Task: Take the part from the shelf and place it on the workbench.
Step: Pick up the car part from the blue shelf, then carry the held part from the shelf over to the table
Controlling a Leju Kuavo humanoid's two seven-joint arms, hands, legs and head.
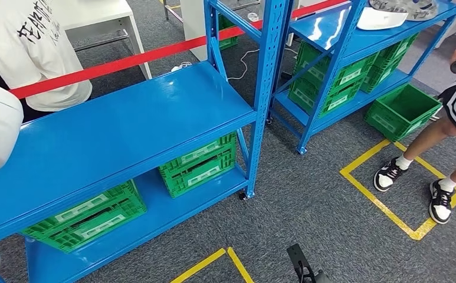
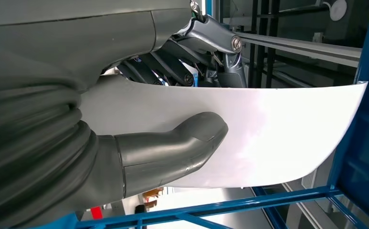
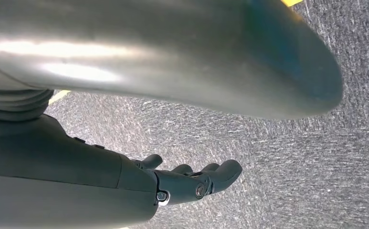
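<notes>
Part (image 2: pixel 268 138), white curved panel, clamped by left hand (image 2: pixel 163 119) for carrying to the bench; right hand (image 3: pixel 192 179) hangs released, empty.

A blue shelf (image 1: pixel 113 127) stood on grey carpet (image 1: pixel 308 206). Two stacks of green crates (image 1: pixel 199 164) sat on its lower board. Yellow tape (image 1: pixel 384 203) lay right of the shelf.

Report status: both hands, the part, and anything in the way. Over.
Left hand grips white part, thumb pressed on it. Right hand hangs over carpet, holding nothing, fingers part curled. Blue shelf ahead; person standing right.
</notes>
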